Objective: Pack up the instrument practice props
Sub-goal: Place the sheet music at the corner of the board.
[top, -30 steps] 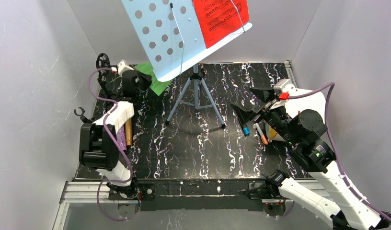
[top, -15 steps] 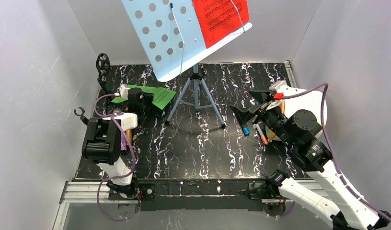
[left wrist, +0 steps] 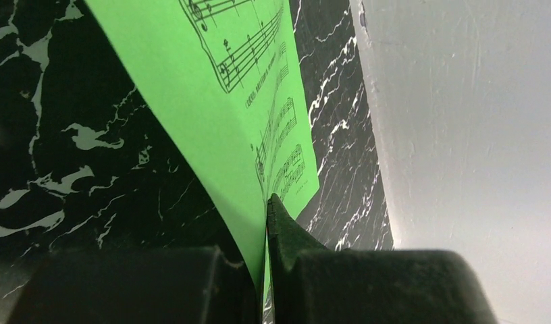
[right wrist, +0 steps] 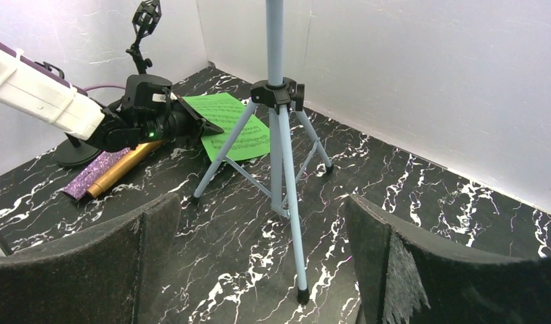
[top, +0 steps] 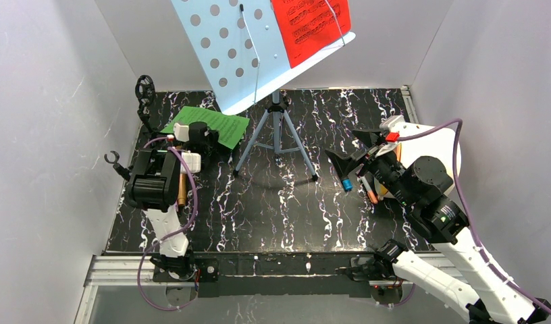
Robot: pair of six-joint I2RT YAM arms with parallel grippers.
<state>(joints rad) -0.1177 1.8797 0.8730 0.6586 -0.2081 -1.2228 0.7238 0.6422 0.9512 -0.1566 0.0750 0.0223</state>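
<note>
Lying between pale walls [top: 50, 135], black marbled tabletop [top: 273, 209]; left pincer [left wrist: 267, 210] clamped on green sheet [left wrist: 192, 88], right pincer [top: 356, 147] apart.

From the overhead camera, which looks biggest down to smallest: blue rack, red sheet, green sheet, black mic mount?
1. Pale blue music rack
2. Red score sheet
3. Green score sheet
4. Black mic mount
Red over green is unsure: red sits nearer the camera.
</note>
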